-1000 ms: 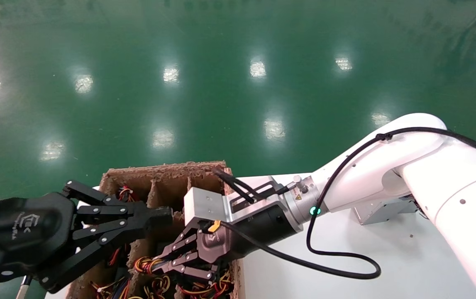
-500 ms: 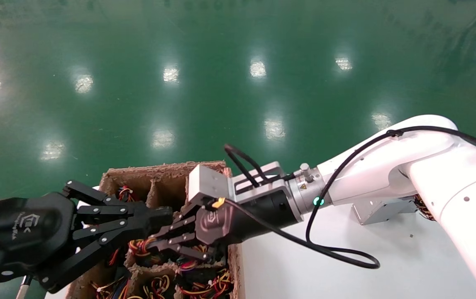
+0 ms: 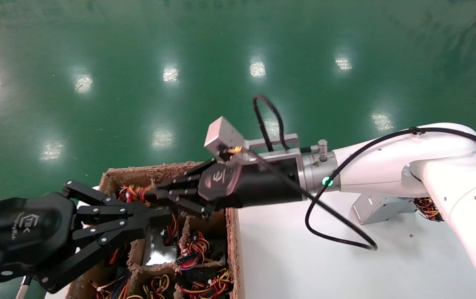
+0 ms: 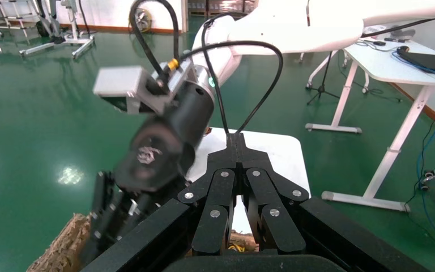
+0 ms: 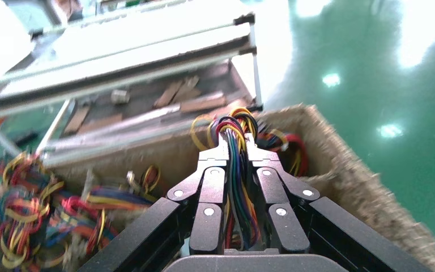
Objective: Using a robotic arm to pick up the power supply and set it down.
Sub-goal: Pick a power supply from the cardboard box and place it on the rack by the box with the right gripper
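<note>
Right gripper (image 3: pixel 155 194) clamps power supply wire bundle (image 5: pixel 237 148) above cardboard crate (image 3: pixel 231 232); wires run lengthwise between fingers, pointing away from wrist. Left gripper (image 3: pixel 159 216) closed, empty, fingers over crate.

Power supply (image 3: pixel 374 207) on table (image 3: pixel 304 257), right of crate (image 3: pixel 231 249)

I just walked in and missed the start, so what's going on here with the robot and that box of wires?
The right hand is shut on a wire bundle of a power supply, over the divided cardboard box. The unit's shiny body sits low in its compartment. The left hand hangs with its fingers over the box, shut and empty. Another grey unit lies on the white table.
</note>
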You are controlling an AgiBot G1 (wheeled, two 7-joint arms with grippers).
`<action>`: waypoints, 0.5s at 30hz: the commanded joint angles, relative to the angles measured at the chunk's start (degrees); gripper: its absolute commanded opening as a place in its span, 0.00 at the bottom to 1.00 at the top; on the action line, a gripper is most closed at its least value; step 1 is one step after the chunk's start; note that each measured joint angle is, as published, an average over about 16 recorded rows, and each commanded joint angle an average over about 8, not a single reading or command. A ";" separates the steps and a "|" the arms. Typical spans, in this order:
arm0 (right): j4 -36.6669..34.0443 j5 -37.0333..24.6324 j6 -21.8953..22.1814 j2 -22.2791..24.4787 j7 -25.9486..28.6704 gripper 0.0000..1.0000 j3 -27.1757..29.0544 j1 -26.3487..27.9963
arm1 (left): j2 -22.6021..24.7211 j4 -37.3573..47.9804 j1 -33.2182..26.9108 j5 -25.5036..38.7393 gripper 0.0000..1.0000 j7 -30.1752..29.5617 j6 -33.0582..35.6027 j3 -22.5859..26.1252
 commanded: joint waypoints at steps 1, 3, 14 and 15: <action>-0.85 1.08 0.04 0.13 0.17 0.00 0.59 -0.05 | 0.00 0.00 0.00 0.00 0.00 0.00 0.00 0.00; -1.52 2.69 -0.21 0.35 0.63 0.00 1.58 -0.14 | 0.00 0.00 0.00 0.00 0.00 0.00 0.00 0.00; -0.30 12.51 -2.19 1.64 3.53 0.00 7.51 -0.06 | 0.00 0.00 0.00 0.00 0.00 0.00 0.00 0.00; 0.02 13.26 -2.21 1.76 3.75 0.00 7.93 0.00 | 0.00 0.00 0.00 0.00 0.00 0.00 0.00 0.00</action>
